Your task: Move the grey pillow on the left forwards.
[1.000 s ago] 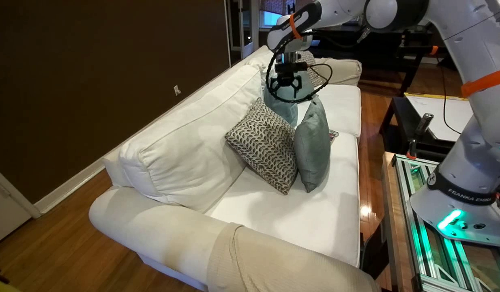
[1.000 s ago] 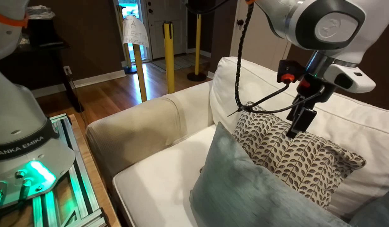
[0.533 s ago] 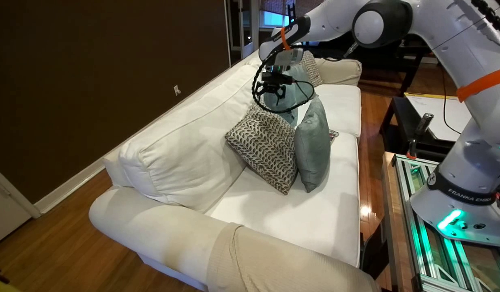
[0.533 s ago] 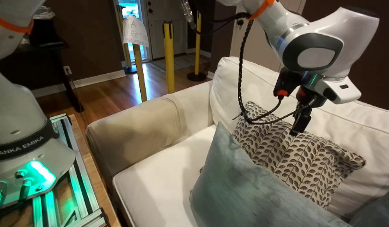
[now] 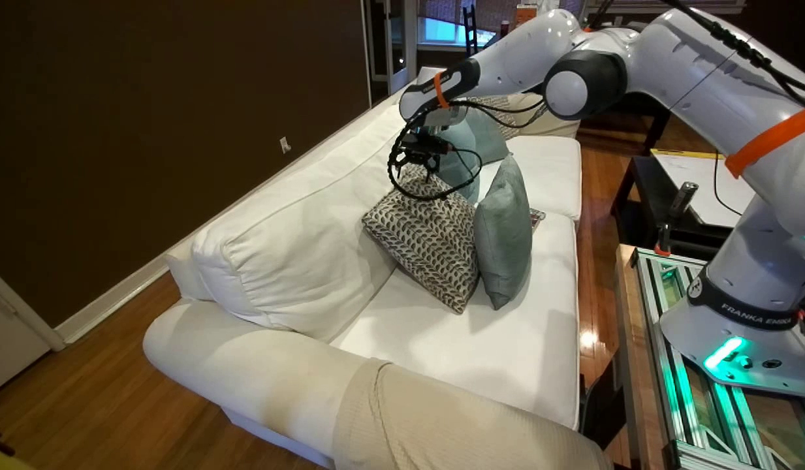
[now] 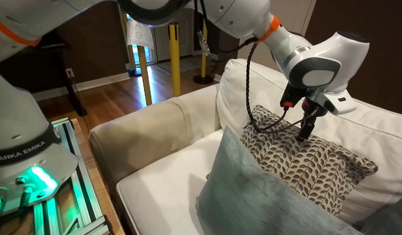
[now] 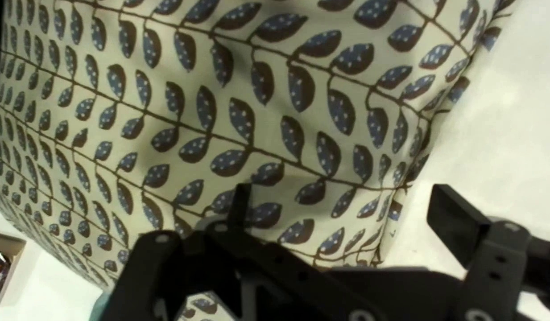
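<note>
Jaws behind grey pillow (image 5: 504, 235), apart

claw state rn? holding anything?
Claw: open, holding nothing, fingers spread at the edge of the leaf-patterned pillow; whether it touches can't be told.

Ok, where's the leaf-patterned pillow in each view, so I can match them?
In an exterior view: the leaf-patterned pillow is near the centre, left of the grey pillow.
In an exterior view: the leaf-patterned pillow is right of centre, partly hidden by the grey pillow.
In the wrist view: the leaf-patterned pillow covers the upper left and centre.
Shared landmark: the gripper, in all three views.
</note>
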`<state>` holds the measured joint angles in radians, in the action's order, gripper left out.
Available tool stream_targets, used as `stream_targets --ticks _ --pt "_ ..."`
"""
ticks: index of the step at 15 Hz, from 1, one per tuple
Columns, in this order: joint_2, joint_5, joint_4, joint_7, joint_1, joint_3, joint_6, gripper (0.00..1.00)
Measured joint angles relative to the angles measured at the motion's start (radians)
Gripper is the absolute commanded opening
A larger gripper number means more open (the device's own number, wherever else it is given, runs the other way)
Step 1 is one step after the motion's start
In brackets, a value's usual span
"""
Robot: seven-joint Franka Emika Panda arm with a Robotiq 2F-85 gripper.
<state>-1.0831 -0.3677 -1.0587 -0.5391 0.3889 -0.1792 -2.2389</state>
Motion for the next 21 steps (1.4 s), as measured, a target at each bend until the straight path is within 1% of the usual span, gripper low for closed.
stream_targets --ticks 1,4,5,7,10,12,15,19,21 --pt "-0.030 0.001 0.037 -0.013 -0.002 0.000 0.006 0.81" --pt "-0.110 0.009 0.144 -0.045 -0.003 -0.003 0.054 0.58" --pt "-0.130 0.010 0.174 -0.052 -0.002 -0.006 0.079 0.49" --pt "-0.158 0.013 0.226 -0.062 0.001 -0.013 0.127 0.35" --pt "-0.169 0.040 0.267 -0.076 0.006 -0.009 0.172 0.12" --pt "-0.167 0.042 0.285 -0.077 0.005 -0.009 0.202 0.00" --pt "-0.156 0.040 0.295 -0.086 0.003 -0.009 0.239 0.00" --pt "-0.131 0.039 0.283 -0.142 0.003 -0.014 0.214 0.01" --pt "-0.114 0.039 0.255 -0.154 0.002 -0.014 0.202 0.01"
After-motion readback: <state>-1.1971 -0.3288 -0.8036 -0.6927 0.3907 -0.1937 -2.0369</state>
